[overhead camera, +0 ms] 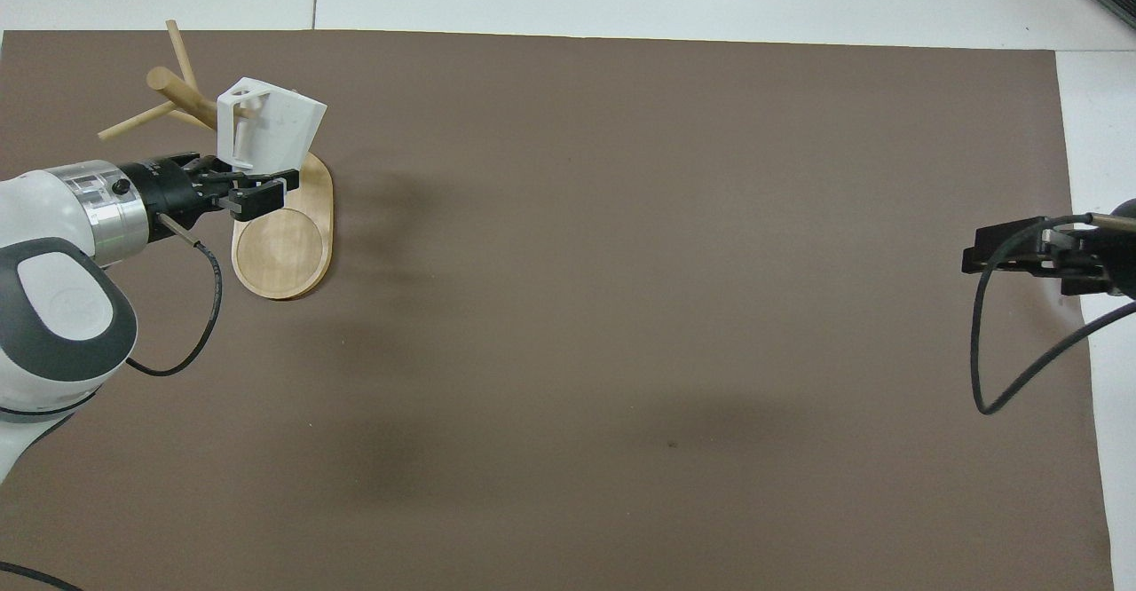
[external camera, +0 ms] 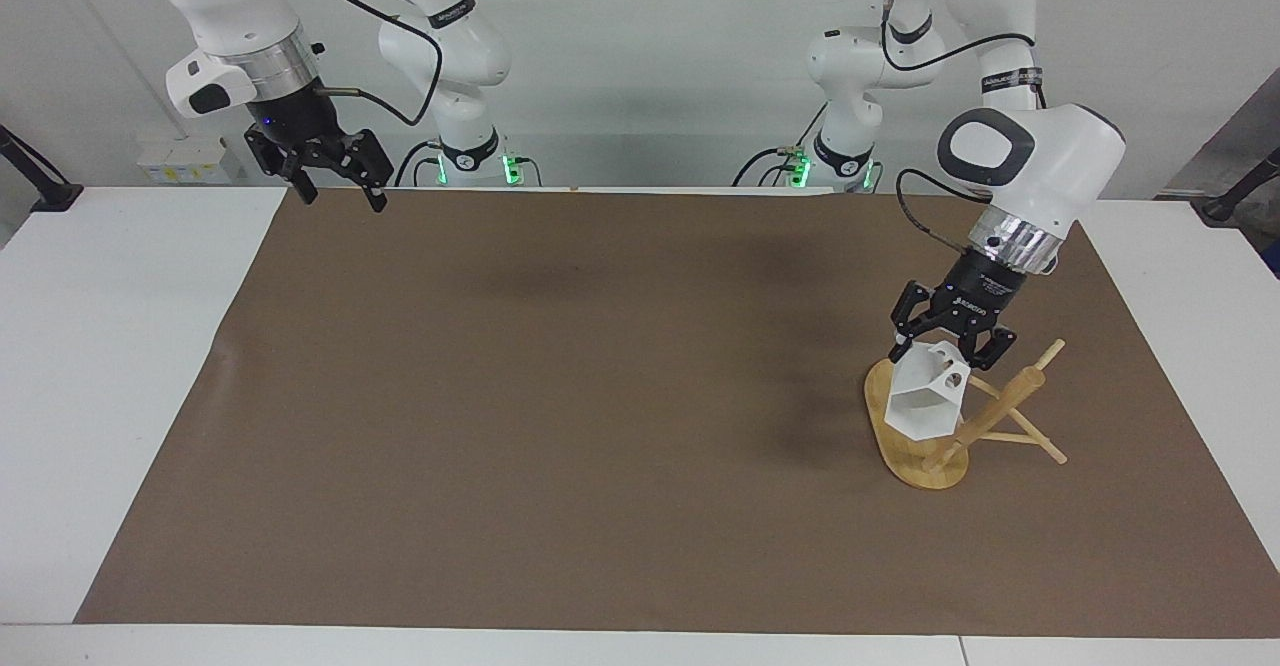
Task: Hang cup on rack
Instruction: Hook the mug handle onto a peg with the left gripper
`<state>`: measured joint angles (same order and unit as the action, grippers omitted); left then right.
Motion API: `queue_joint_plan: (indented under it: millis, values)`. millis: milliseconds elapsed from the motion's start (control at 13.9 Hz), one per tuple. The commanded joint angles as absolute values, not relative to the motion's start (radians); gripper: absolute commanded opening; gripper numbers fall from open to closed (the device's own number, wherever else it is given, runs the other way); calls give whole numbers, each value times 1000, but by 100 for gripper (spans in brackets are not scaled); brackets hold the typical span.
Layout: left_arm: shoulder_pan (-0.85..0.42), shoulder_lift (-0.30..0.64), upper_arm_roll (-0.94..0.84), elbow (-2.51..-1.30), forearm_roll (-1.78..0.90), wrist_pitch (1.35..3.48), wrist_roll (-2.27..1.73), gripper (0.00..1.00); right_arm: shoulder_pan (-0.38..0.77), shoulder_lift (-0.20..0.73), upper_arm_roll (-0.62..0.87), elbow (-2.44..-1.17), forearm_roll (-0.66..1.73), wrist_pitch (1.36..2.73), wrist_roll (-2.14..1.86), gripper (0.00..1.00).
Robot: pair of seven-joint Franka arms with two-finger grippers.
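Facing view shows the white cup (external camera: pixel 926 403) tipped on its side, held up by the left gripper beside the post of the bamboo rack (external camera: pixel 985 424), over the rack's oval base. I cannot see anything inside the cup. The rack stands on the brown mat (external camera: pixel 560 396) on the counter (external camera: pixel 110 346), toward the left arm's end. The left gripper (external camera: pixel 950 346) is holding the cup, fingers closed on it. The right gripper (external camera: pixel 335 178) waits up in the air over the mat's corner, fingers apart and holding nothing.
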<state>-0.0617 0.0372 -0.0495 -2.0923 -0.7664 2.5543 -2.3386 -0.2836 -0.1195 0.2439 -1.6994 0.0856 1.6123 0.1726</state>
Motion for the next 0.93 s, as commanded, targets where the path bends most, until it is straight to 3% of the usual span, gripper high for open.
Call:
queue_joint_plan:
  millis: [0, 72, 144, 288, 359, 863]
  values:
    - [-51, 29, -49, -2100, -749, 2550, -2362, 9, -291, -144, 241, -1720, 75, 1600, 152, 100]
    - [-49, 29, -49, -2099, -735, 2545, -2362, 26, -291, -146, 241, -1723, 63, 1600, 153, 100]
    - [-48, 28, -48, -2097, -720, 2533, -2361, 56, -290, -147, 241, -1723, 43, 1601, 153, 100]
    - [-34, 26, -48, -2080, -645, 2473, -2361, 96, -290, -150, 242, -1726, 15, 1603, 155, 100]
    - [-31, 26, -48, -2063, -623, 2445, -2361, 100, -290, -152, 242, -1727, 14, 1603, 155, 100]
    - [-12, 6, -48, -1978, -381, 2275, -2344, 100, -291, -150, 242, -1726, 14, 1601, 153, 100]
